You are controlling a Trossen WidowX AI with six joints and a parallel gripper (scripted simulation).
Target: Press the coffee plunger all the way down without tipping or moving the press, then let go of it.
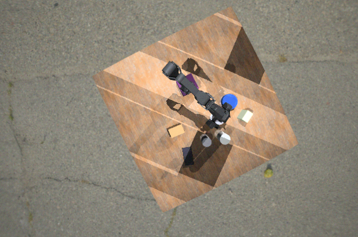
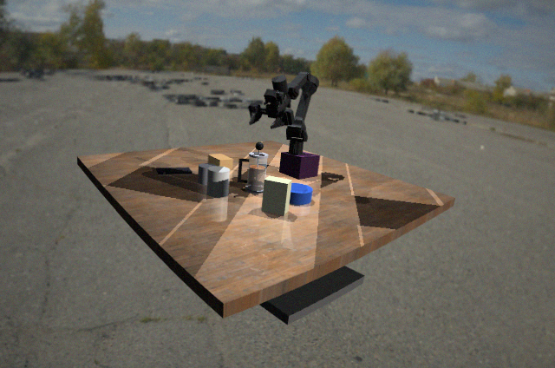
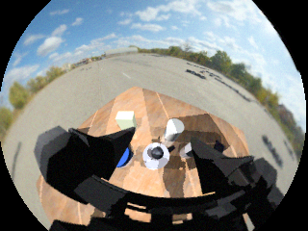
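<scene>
Near corner: the wooden table (image 1: 248, 32) (image 2: 251, 265) (image 3: 137, 96) points this corner at the exterior camera; a dark slab (image 2: 318, 294) shows below the near right edge, in that view only.
Pale green box (image 1: 245, 115) (image 2: 276, 202) (image 3: 126, 119): upright, closest of the objects to the near corner; its height reads only from the exterior.
Blue disc (image 1: 229, 99) (image 2: 301, 194) (image 3: 124, 158): just behind the box, toward the right corner; most of its outline from the top, partly hidden in the other views.
White-topped cylinder (image 1: 225, 138) (image 2: 218, 182) (image 3: 174, 130): standing left of the box.
Grey cylinder (image 1: 206, 140) (image 2: 203, 174) (image 3: 187, 150): beside it, toward the left corner; the exterior view hides part.
Coffee press (image 1: 220, 122) (image 2: 257, 175) (image 3: 156, 164): upright, inward from all edges; mostly covered by the arm from the top.
Plunger knob (image 2: 259, 146) (image 3: 157, 152): above the lid on a bare bit of rod, clearest from the exterior.
Tan block (image 1: 175, 130) (image 2: 219, 161): behind the cylinders.
Dark flat piece (image 1: 188, 156) (image 2: 173, 170) (image 3: 218, 146): lying toward the left corner.
Gripper (image 1: 220, 115) (image 2: 262, 125) (image 3: 164, 135): wide open, holding nothing, above and apart from the knob.
Purple block (image 1: 191, 80) (image 2: 299, 165): beneath the arm (image 1: 189, 85) (image 2: 303, 106).
</scene>
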